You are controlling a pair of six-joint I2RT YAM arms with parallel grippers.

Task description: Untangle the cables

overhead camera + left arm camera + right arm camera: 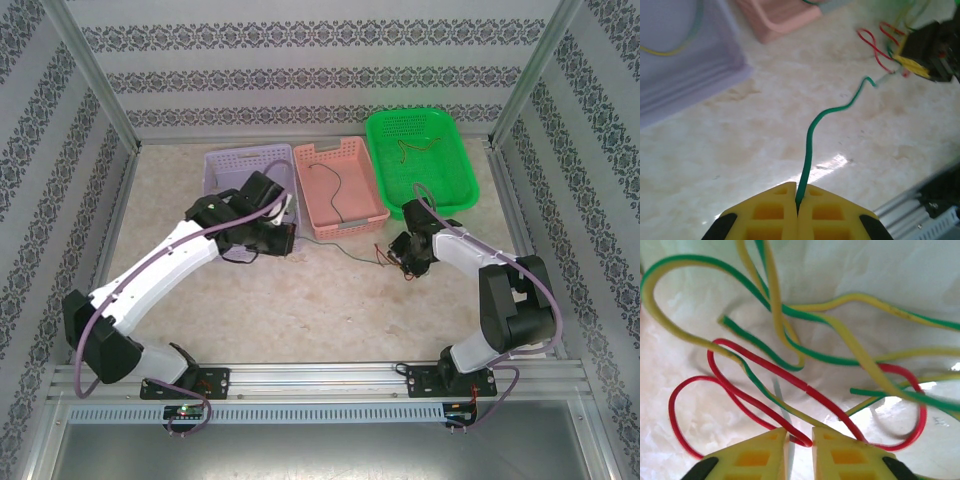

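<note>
My left gripper (798,200) is shut on the end of a green cable (807,150). This cable runs across the table (345,250) to a tangle of cables (385,255) under my right gripper (405,255). The tangle holds red (755,360), green (815,355) and yellow-green (855,347) cables crossing one another. My right gripper (800,440) hovers low over it, jaws a little apart. The bend of a red cable loop lies in the gap at the fingertips (835,440), and a thin pale cable (782,407) passes beneath.
Three baskets stand at the back: lilac (225,170), pink (350,165) holding a dark cable (335,190), and green (450,170) holding a cable (415,145). A yellow-green cable (670,50) lies in the lilac one. Metal rails (320,380) edge the near side.
</note>
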